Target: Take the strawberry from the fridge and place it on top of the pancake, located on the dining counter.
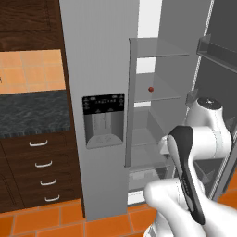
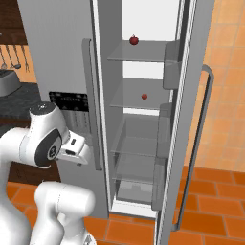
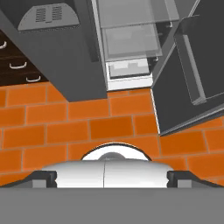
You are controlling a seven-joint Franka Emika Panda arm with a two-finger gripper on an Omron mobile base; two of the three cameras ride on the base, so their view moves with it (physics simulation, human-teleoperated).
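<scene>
Fridge (image 2: 62,52): right door open. Strawberry (image 2: 144,96) on a middle glass shelf; second dark-red fruit (image 2: 134,40) on the shelf above. Arm low, left of fridge opening.

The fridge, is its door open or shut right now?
Open. The right door of the fridge is swung wide, so its glass shelves show, one holding the strawberry.

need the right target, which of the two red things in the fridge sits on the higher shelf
The darker, larger red fruit on the top glass shelf; the smaller red berry sits one shelf lower.
</scene>
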